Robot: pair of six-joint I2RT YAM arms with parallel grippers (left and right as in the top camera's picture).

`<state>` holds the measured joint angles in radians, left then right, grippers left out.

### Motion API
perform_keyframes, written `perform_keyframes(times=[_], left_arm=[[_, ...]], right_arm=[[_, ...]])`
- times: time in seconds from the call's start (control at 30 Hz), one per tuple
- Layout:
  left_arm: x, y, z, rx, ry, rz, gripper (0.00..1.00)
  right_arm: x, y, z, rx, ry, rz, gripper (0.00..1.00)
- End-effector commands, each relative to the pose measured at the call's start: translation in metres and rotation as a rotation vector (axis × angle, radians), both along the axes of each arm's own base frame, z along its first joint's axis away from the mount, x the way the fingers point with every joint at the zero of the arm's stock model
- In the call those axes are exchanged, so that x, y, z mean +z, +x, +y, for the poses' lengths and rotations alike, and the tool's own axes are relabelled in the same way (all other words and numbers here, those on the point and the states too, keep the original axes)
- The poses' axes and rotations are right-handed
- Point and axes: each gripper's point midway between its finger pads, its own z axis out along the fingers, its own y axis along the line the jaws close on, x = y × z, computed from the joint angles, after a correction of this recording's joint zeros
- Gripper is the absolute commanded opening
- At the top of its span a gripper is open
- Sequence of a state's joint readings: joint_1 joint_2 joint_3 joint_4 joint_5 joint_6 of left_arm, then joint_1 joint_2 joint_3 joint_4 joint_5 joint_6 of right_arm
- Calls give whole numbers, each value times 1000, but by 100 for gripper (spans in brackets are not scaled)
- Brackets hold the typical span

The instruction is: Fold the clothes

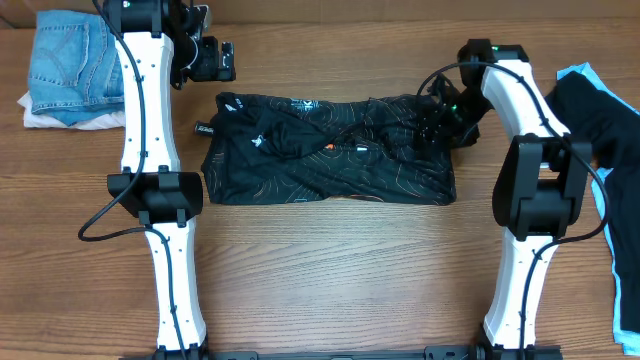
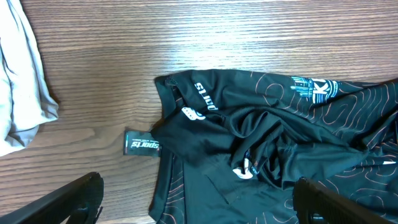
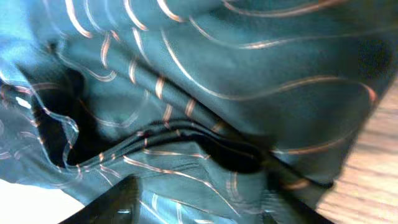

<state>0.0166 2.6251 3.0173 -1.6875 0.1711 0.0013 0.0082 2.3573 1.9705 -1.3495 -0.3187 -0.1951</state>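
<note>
Overhead: black jersey [image 1: 330,150] lies mid-table [image 1: 330,270] as a crumpled, roughly rectangular bundle stretched left to right, thin orange contour lines showing. Left gripper [image 1: 215,62] sits off the jersey's upper-left corner, near it but not touching the cloth. Right gripper [image 1: 440,115] is down on the jersey's upper-right end, in among the bunched fabric; jaw state not readable from here. Folded jeans [image 1: 65,55] sit on a white cloth [image 1: 40,115] at the far-left corner. Black-and-light-blue garment [image 1: 600,130] is spread at the right edge, well apart from the jersey. Left wrist: left gripper [image 2: 199,208] is spread wide, fingers [image 2: 68,199] at both bottom corners, nothing between them; the jersey [image 2: 267,124] lies below and ahead, its left end rumpled with white and teal logos up. A small dark tag [image 2: 142,144] reading "sports" sticks out of its left edge onto bare wood. White cloth [image 2: 22,81] at the left edge. Right wrist: frame is filled with jersey fabric [image 3: 236,68], close up, folds and copper lines. Right gripper [image 3: 199,205] is right against the cloth, fingers [image 3: 118,202] blurred at the bottom; cannot tell whether they pinch it or stand apart. Strip of table [image 3: 379,162] at right.
</note>
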Motion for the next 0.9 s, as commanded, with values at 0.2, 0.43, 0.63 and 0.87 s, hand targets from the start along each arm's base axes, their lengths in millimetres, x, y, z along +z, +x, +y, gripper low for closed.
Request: perform_keyframes(times=[0.2,0.43,0.63,0.87], left_arm=[[22,-1,-4,1,-11,-49,100],[22,-1,-4,1,-11,-49,100],[22,-1,-4,1,-11,-49,100],[22,-1,-5,0,-11,-49,100]], right_arm=[[15,2,3,-38,7,-23,13],[28,-25,17,-50,42,98,4],[40,-46,70,27,155,164,4],[38,-51,123,97,159,132,12]])
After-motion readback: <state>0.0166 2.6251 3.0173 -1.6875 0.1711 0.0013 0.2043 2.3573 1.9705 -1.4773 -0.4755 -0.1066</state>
